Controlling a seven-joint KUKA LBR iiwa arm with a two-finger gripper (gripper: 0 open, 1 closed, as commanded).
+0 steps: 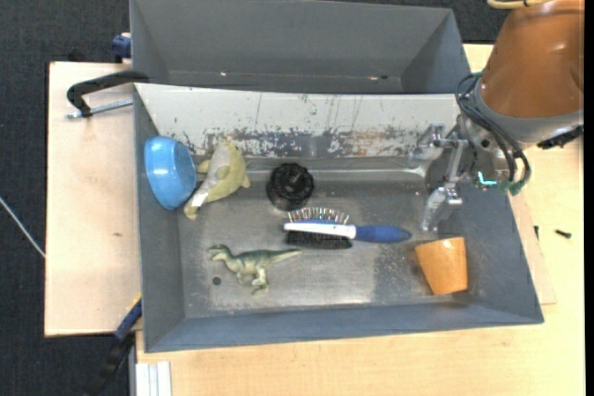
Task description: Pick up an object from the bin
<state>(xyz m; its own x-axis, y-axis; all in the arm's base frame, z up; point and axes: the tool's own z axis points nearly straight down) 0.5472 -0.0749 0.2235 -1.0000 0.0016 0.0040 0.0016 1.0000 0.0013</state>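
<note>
My gripper [440, 207] hangs at the right side of the bin, its metal fingers pointing down with nothing between them. Just below it an orange cup [442, 264] lies near the bin's front right corner. To the left of the fingertips lies a brush with a blue handle [336, 231], black bristles and a white back, the handle end nearest the gripper.
A black round knob [290, 185] sits in the middle. A yellowish rubber toy [221, 176] and a blue bowl [168, 172] lie at the left. A green toy dinosaur [247, 261] lies near the front. The arm with its orange cover enters at the upper right.
</note>
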